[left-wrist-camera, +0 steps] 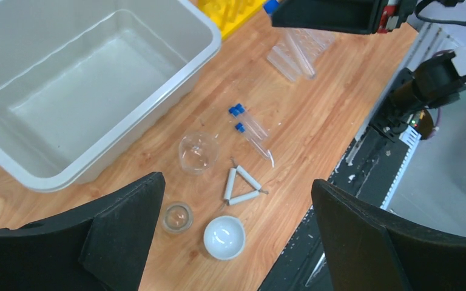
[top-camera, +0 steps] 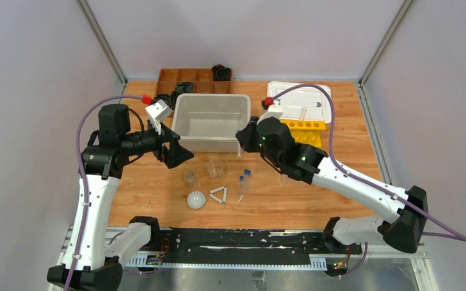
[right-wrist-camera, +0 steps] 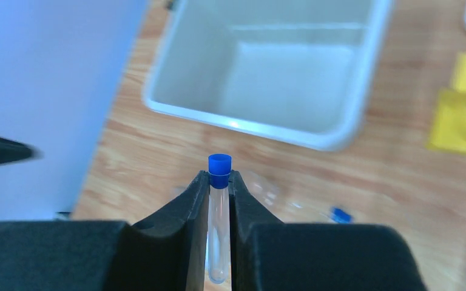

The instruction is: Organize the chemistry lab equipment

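The right gripper squeezes a thin tube between its fingers, blue cap poking past the tips. The left gripper is wide open, holding nothing. The white triangle and white bowl lie below, between its fingers.

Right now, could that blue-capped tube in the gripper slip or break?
The blue-capped tube looks thin, smooth and round: probably slippery, fragile, apt to roll. The right gripper pinches just under its wider cap, which may catch it.
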`<state>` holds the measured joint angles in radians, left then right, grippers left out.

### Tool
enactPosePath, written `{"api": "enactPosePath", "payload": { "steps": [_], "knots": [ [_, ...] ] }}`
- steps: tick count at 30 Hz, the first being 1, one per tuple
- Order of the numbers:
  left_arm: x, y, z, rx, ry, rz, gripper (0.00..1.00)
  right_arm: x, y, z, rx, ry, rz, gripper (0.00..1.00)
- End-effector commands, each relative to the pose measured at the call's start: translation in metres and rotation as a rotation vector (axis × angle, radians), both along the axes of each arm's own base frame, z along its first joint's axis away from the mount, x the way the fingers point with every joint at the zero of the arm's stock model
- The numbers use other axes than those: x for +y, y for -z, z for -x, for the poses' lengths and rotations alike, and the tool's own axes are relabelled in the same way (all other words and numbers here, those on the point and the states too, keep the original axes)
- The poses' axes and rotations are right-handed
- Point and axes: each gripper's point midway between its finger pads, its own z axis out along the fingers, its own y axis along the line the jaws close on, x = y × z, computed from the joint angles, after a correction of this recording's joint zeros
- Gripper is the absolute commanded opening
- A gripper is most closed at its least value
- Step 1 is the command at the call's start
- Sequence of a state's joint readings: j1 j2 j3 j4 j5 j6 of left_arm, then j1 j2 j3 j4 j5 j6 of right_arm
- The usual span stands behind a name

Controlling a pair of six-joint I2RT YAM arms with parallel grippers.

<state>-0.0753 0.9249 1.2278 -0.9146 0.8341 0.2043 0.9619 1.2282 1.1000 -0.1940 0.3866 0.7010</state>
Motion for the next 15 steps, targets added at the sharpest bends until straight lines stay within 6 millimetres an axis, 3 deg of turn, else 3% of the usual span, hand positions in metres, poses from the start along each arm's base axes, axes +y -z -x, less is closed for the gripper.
{"api": "enactPosePath", "payload": {
  "steps": [1,4,7,15],
  "knots": [
    [-0.012,-0.004,0.011,0.034,0.066,0.069,0.94,0.064,-0.062,0.007,-0.105,-0.143,-0.154,0.00],
    [-0.014,0.002,0.009,0.090,0.062,0.086,0.90,0.103,-0.082,0.011,-0.121,-0.220,-0.228,0.00],
    [-0.016,0.000,0.010,0.120,0.067,0.109,0.89,0.128,-0.090,0.018,-0.116,-0.267,-0.261,0.00],
    [-0.019,0.002,0.008,0.185,0.053,0.137,0.90,0.147,-0.110,0.027,-0.142,-0.260,-0.345,0.00]
  ]
}}
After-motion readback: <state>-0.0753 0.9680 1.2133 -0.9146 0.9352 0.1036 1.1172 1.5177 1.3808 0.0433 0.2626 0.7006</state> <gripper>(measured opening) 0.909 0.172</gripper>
